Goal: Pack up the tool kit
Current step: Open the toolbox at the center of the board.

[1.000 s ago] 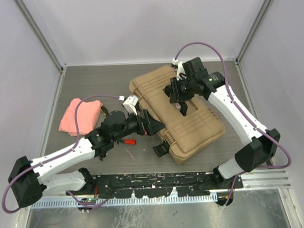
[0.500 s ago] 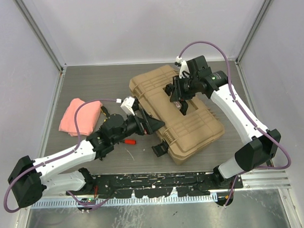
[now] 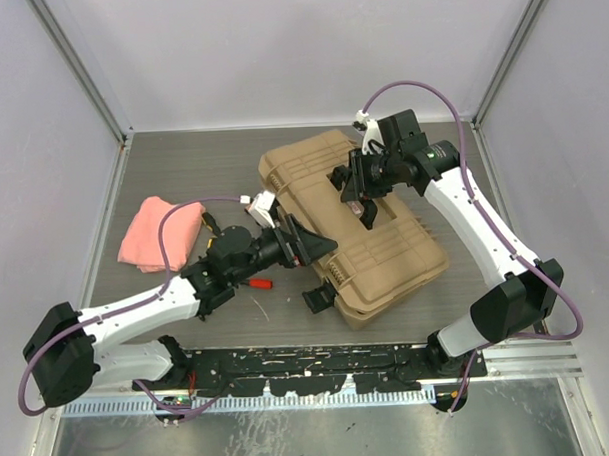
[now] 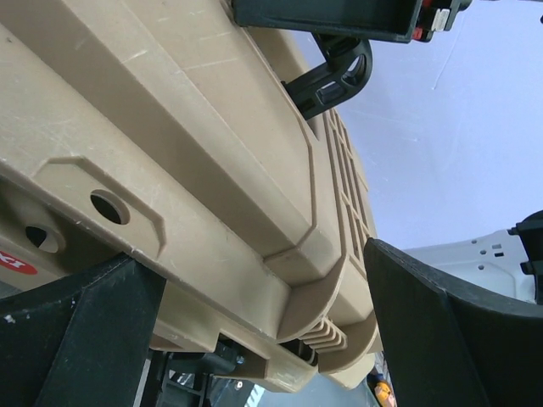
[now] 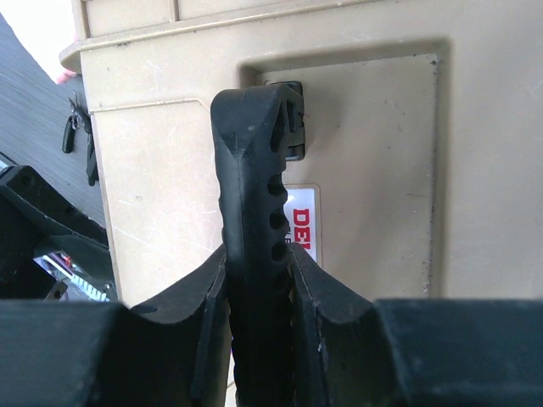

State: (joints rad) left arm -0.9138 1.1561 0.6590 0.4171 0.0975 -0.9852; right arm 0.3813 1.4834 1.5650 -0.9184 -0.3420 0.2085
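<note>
Two arms work at the tan case (image 3: 395,253), lid down, aslant on the table (image 3: 192,172). Nearest: red-handled screwdriver (image 3: 256,284) lying loose beside the left arm. Left gripper (image 3: 320,249) spread wide, straddling the case's near-left edge; contact unclear. Farther: right gripper (image 5: 259,280) clenched on the black carry handle (image 5: 253,170), grip plain only in its wrist view. Pink cloth (image 3: 163,233) far left

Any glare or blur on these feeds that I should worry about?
Top external: even light, no glare, tan case sharp. Left wrist: case ribs crisp, left claw fingers dark and soft at the bottom corners. Right wrist: black handle in focus, hiding part of the label.
</note>
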